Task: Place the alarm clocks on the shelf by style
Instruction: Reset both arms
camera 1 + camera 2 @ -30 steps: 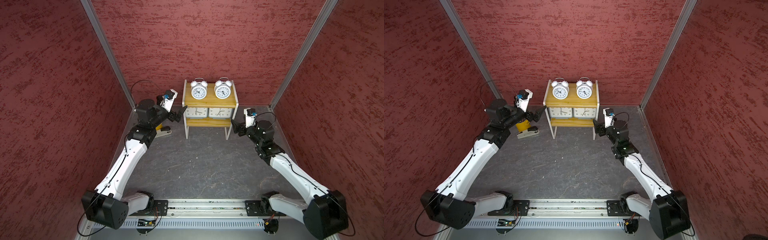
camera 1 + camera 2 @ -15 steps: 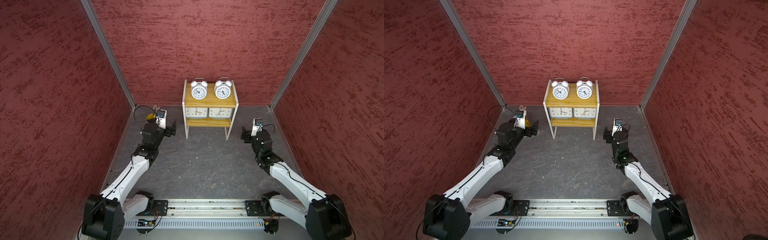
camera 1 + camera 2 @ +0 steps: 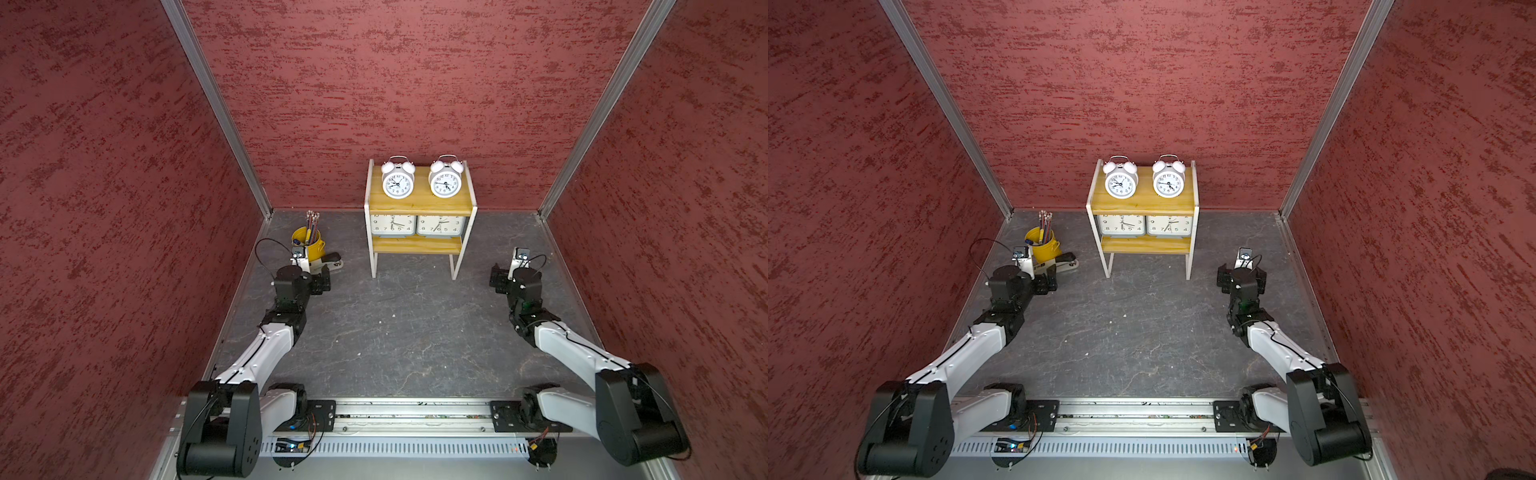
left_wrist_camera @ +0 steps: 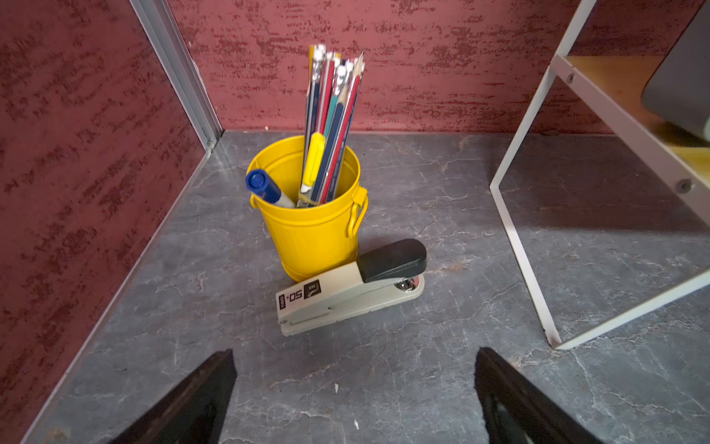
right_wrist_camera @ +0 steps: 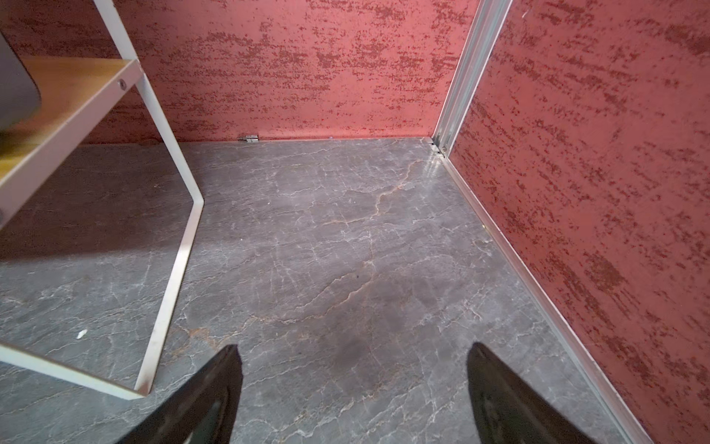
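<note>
The shelf (image 3: 417, 246) stands ahead of both grippers and between them, well apart from each. The left gripper (image 4: 354, 351) hangs low over bare floor, jaws spread wide and empty. The right gripper (image 5: 353, 348) is likewise spread and empty, with a white shelf leg near, ahead on its inner side. On the lower board the left grey clock (image 3: 392, 225) and right grey clock (image 3: 440, 225) sit close side by side. On the top board the left bell clock (image 3: 398, 183) and right bell clock (image 3: 445, 182) stand upright, apart. Ahead of the left gripper, near, stands the cup (image 4: 311, 230) holding pencils; the stapler (image 4: 345, 296) lies against its base on the gripper's side.
</note>
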`<state>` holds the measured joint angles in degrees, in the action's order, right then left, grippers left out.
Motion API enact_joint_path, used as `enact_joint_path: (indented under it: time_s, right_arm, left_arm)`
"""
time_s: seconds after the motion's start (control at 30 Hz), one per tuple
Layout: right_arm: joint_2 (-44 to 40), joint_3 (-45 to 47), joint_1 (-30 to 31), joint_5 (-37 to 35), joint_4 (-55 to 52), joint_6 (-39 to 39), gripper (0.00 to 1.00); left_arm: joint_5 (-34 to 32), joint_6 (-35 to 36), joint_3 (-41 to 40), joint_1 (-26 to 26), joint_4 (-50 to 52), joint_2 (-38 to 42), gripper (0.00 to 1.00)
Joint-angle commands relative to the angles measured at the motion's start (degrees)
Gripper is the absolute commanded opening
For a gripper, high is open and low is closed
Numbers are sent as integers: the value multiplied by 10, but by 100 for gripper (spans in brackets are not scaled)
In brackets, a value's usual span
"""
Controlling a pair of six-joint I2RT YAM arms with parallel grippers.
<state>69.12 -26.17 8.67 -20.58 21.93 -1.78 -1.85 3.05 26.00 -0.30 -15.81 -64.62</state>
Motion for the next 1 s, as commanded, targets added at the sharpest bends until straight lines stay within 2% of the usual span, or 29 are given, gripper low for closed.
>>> enact_joint_path:
  time_s: [0.0,0.2,0.3,0.47,0.63,0.7,0.83,0.87,0.97]
  right_arm:
    - [16,15,-18,53,90,-10,93]
    - [69,50,-45,99,203,8,93]
    - [88,69,-57,116,265,15,94]
    - [137,83,-71,145,342,11,93]
    - [203,98,-72,160,427,18,94]
    - [195,89,-71,161,398,18,94]
    - [197,61,-71,172,350,23,98]
    - [196,52,-72,177,333,24,98]
    - [197,44,-72,178,316,25,99]
  left_arm:
    - [83,-13,-31,23,-103,-17,100]
    - [169,-30,-69,68,-261,-73,100]
    - [191,-41,-77,79,-322,-109,100]
    - [219,-32,-79,81,-372,-163,100]
    - [217,-31,-104,80,-462,-215,100]
    - [218,-32,-107,79,-501,-246,100]
    - [203,-31,-82,74,-446,-241,100]
    - [192,-30,-66,72,-403,-234,100]
    - [138,-22,-44,50,-362,-235,100]
